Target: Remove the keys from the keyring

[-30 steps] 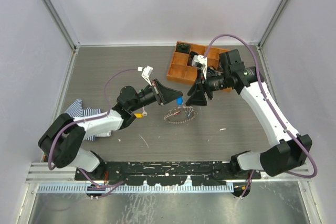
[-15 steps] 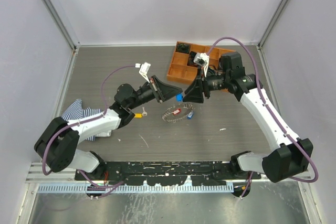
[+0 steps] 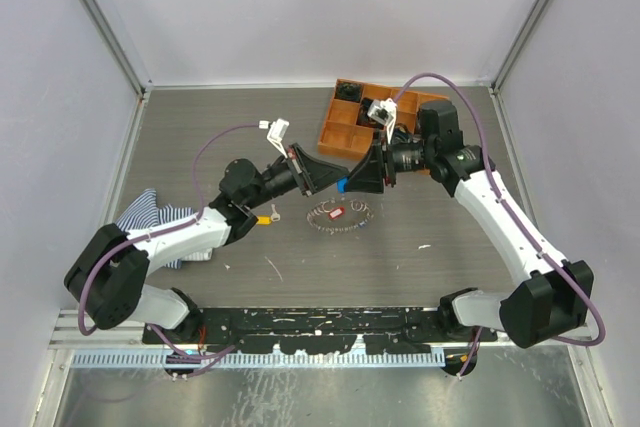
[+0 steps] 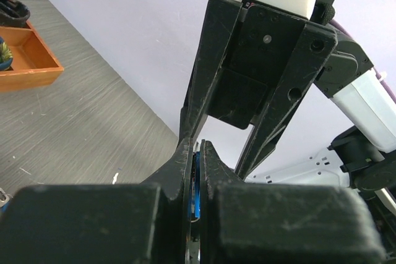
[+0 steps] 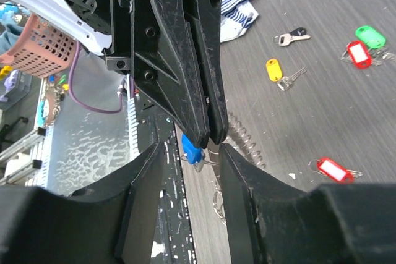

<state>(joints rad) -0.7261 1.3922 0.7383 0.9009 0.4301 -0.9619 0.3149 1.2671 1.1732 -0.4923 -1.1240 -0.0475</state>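
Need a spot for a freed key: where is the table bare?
Bare grey tabletop: far left, beyond the left arm; near right, between the grey metal keyring and right arm. Crowded: centre, where left gripper meets right gripper, and the orange compartment tray.

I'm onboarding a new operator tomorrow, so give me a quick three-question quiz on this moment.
1. True or false: the left gripper is shut on the blue-tagged key.
2. The keyring lies: A on the table; B in the orange tray; C on the striped cloth.
3. Fill in: the tag at the keyring in the top view is ___.
Key: 1 true; 2 A; 3 red.
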